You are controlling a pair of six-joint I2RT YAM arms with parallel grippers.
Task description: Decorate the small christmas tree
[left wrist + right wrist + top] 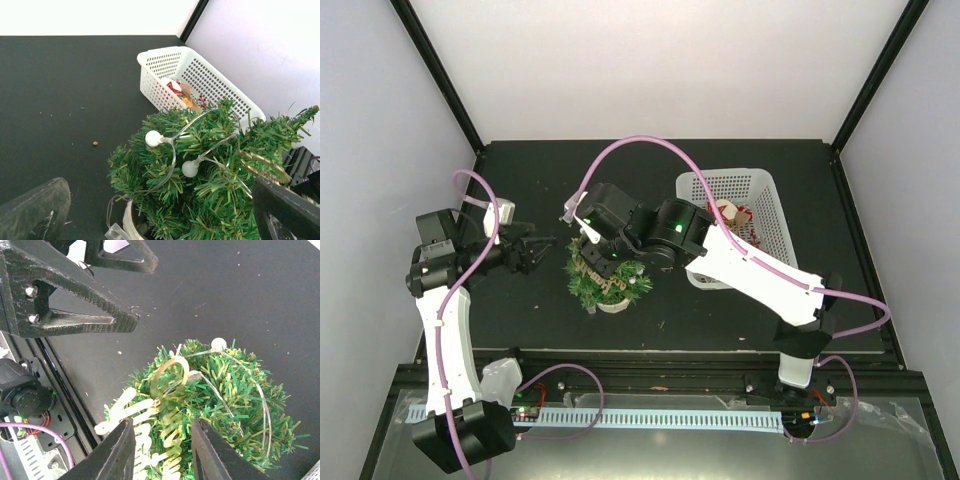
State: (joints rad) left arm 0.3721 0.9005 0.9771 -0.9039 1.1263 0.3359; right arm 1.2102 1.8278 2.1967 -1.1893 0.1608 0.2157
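Observation:
The small christmas tree (608, 278) stands mid-table on a pale round base (127, 224), with a clear light string and white bulbs (153, 138) draped over it. A gold script ornament (169, 390) lies on its branches. Directly above it is my right gripper (162, 426), pointing down, its jaws open on either side of the ornament and not pressing it. My left gripper (534, 251) is wide open just left of the tree, level with it and holding nothing. In the left wrist view the tree (210, 190) fills the space ahead of the fingers (35, 210).
A white mesh basket (752, 188) with a few ornaments (175, 87) sits right of the tree, under the right arm. The light string's clear box (114, 233) lies by the base. A small crumb (95, 143) is on the black mat. The frame rail (650, 372) runs along the near edge.

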